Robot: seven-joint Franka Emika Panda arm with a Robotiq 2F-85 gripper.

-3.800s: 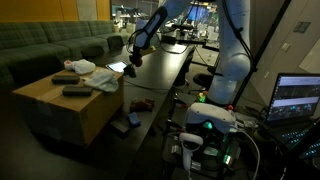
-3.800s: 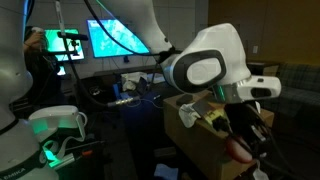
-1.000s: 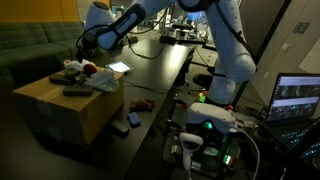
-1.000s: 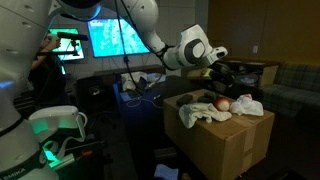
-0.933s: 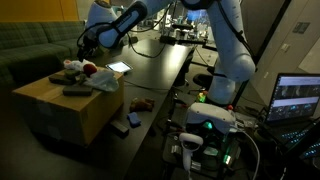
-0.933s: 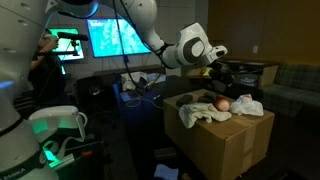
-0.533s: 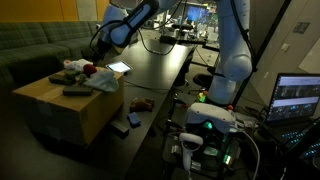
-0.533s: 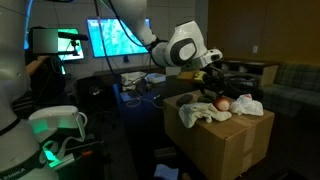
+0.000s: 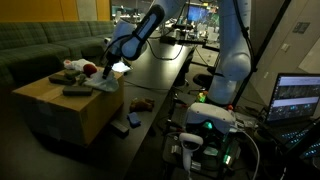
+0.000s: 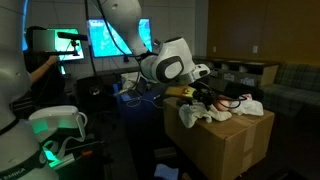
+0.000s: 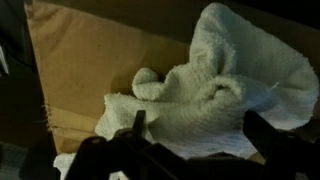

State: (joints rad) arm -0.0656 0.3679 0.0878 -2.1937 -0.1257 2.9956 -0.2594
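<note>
A white towel (image 11: 215,85) lies crumpled on top of a cardboard box (image 11: 85,70). In the wrist view it fills the space between my two dark fingers (image 11: 138,125). My gripper (image 11: 200,135) is open, its jaws wide apart just above the towel, with nothing held. In both exterior views the gripper (image 9: 107,68) (image 10: 215,100) hangs over the box (image 9: 60,110) (image 10: 225,140) at the corner where the towel (image 9: 105,82) drapes. A red object (image 9: 88,69) and two dark flat items (image 9: 70,85) also lie on the box.
A long black table (image 9: 155,65) runs behind the box, and a green sofa (image 9: 40,45) stands beyond it. A laptop (image 9: 298,98) and a green-lit robot base (image 9: 210,125) are nearby. Lit monitors (image 10: 108,38) stand behind the arm. Small objects lie beside the box.
The arm has swung from above the far side of the box across to the towel at its corner. The jaws have opened.
</note>
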